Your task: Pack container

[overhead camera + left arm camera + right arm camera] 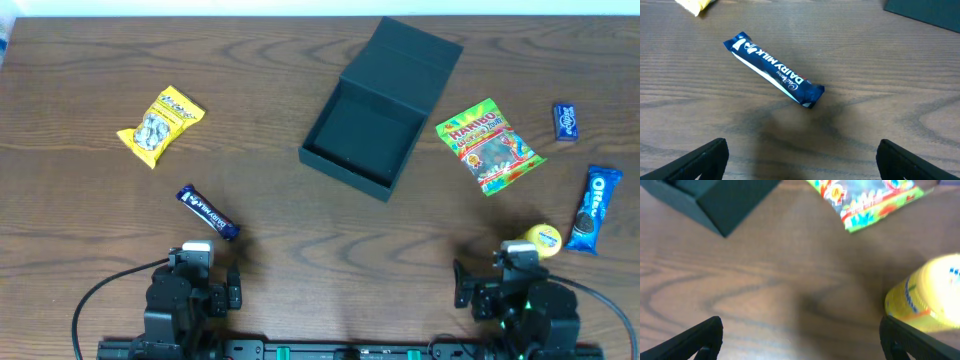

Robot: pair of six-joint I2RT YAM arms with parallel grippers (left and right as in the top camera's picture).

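The container [362, 138] sits on the table [300, 240] a little right of the middle, closer to the far edge than to the near one. It is turned at a slant to the edges, and its lid [408, 62] is folded open toward the far edge so the inside faces up. Near it, toward the right edge, lies a bright gummy bag [489, 146], not touching the box wall. Further out, by the far right corner, is a small blue packet [566, 122], and nearer along the right edge lies a blue biscuit packet [594, 208]. A round yellow thing [541, 238], perhaps a small tub since the right wrist view shows it blurred, stands just beside that packet's near end. On the other side, a yellow snack bag [160, 125] lies well apart from the container toward the left edge. A dark blue chocolate bar [208, 213] lies slantwise closer to the near edge. The left gripper [802, 162] hangs at the near edge just short of the chocolate bar, its fingers spread wide with only bare wood between them. The right gripper [802, 340] is at the near edge toward the right corner, also spread wide and holding nothing, with the yellow thing just beside its right finger.
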